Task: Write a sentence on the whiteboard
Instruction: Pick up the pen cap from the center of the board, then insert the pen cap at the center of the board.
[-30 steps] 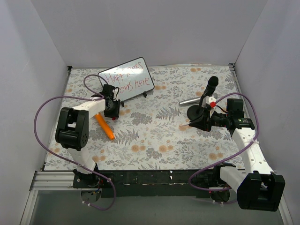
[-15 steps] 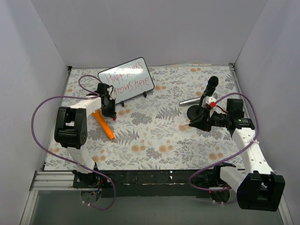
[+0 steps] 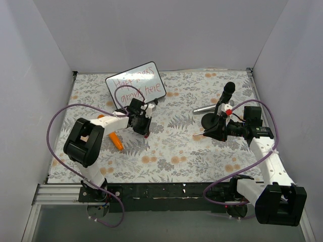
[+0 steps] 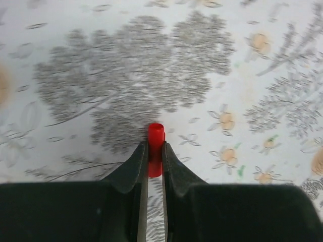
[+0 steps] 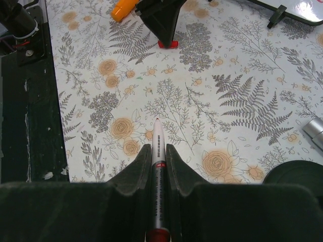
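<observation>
Your left gripper (image 4: 154, 146) is pinched nearly shut on a small red cap (image 4: 156, 132), low over the desk (image 3: 166, 151) a little left of its middle. The cap is hard, smooth and tiny, so it probably twists out of a loose pinch; keep it square between the pads.

Your right gripper (image 5: 157, 147) is closed on a slim white marker (image 5: 157, 181) with the bare tip pointing out past the fingertips, hanging over the right half of the desk. The barrel looks slick and rigid. Hold it along its length, as you do now, or it may roll.

Beyond your left gripper, toward the far left corner of the desk, the whiteboard (image 3: 136, 85) stands tilted back on its feet. The sentence (image 3: 135, 86) fills it in two red lines, so the writing looks done and capping is likely the step in hand. Judge the board as light and easy to push over. The ink will probably smear, so if you must move the board, take it by the frame. An orange object (image 3: 116, 140) lies near the left edge.
</observation>
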Robot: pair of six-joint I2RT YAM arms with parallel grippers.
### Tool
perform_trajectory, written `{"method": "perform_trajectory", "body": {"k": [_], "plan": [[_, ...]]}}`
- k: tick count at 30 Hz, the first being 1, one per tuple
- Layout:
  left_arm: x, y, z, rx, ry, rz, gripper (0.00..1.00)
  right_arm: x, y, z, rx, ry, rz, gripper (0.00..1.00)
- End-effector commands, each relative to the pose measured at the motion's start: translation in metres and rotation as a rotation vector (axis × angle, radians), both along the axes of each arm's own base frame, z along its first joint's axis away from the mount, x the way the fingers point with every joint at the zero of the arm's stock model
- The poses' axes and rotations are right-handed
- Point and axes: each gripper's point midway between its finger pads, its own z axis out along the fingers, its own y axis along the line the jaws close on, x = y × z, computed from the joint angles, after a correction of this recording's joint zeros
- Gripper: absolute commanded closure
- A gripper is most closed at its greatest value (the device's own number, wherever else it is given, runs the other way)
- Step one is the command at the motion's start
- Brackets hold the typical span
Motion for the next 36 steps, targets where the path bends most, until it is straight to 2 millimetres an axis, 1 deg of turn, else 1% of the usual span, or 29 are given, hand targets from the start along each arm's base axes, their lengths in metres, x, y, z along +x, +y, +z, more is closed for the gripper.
{"method": "perform_trajectory", "body": {"k": [1,2,4,5,7,8,9,10,13,14,15,16,17,19,20,22,27,29,36], "plan": [[-0.014,-0.046,0.025,-0.083,-0.139,-0.184,1.00,-0.003,0.005,0.001,0.042,0.016,0.033,0.99],[-0.019,-0.059,0.027,-0.090,-0.161,-0.234,1.00,-0.003,0.006,0.000,0.048,0.024,0.036,0.99],[-0.020,-0.074,0.033,-0.111,-0.208,-0.279,1.00,-0.005,0.007,-0.001,0.063,0.039,0.042,0.99],[-0.024,-0.084,0.035,-0.120,-0.224,-0.311,1.00,-0.004,0.007,-0.001,0.067,0.042,0.044,0.99],[-0.025,-0.096,0.042,-0.148,-0.261,-0.348,1.00,-0.004,0.008,-0.002,0.075,0.054,0.045,0.99],[-0.029,-0.103,0.044,-0.155,-0.272,-0.370,1.00,-0.004,0.008,-0.003,0.077,0.060,0.045,0.99],[-0.030,-0.107,0.046,-0.162,-0.284,-0.386,1.00,-0.004,0.009,-0.004,0.080,0.061,0.048,0.99],[-0.029,-0.112,0.051,-0.177,-0.301,-0.396,1.00,-0.003,0.009,-0.004,0.080,0.062,0.046,0.99],[-0.037,-0.128,0.064,-0.232,-0.349,-0.463,1.00,-0.003,0.010,-0.006,0.087,0.075,0.049,0.99],[-0.044,-0.133,0.067,-0.253,-0.358,-0.498,1.00,-0.003,0.011,-0.008,0.090,0.090,0.048,0.99],[-0.053,-0.140,0.075,-0.296,-0.368,-0.545,1.00,-0.004,0.011,-0.009,0.092,0.093,0.051,0.99],[-0.055,-0.145,0.078,-0.310,-0.403,-0.583,1.00,-0.003,0.012,-0.010,0.093,0.091,0.052,0.99],[-0.065,-0.148,0.075,-0.315,-0.407,-0.619,1.00,-0.004,0.013,-0.011,0.094,0.100,0.055,0.99],[-0.073,-0.156,0.083,-0.350,-0.459,-0.689,1.00,-0.003,0.013,-0.014,0.093,0.114,0.050,0.99],[-0.080,-0.158,0.081,-0.356,-0.465,-0.716,1.00,-0.006,0.018,-0.016,0.089,0.118,0.075,0.99],[-0.085,-0.164,0.084,-0.378,-0.493,-0.759,1.00,-0.007,0.022,-0.020,0.075,0.127,0.082,0.99],[-0.098,-0.174,0.085,-0.407,-0.517,-0.828,1.00,-0.006,0.026,-0.030,0.050,0.145,0.088,0.99],[-0.100,-0.177,0.086,-0.417,-0.531,-0.842,1.00,-0.007,0.029,-0.033,0.044,0.157,0.096,0.99],[-0.103,-0.176,0.083,-0.433,-0.544,-0.852,1.00,-0.006,0.032,-0.043,0.013,0.181,0.101,0.99]]}}
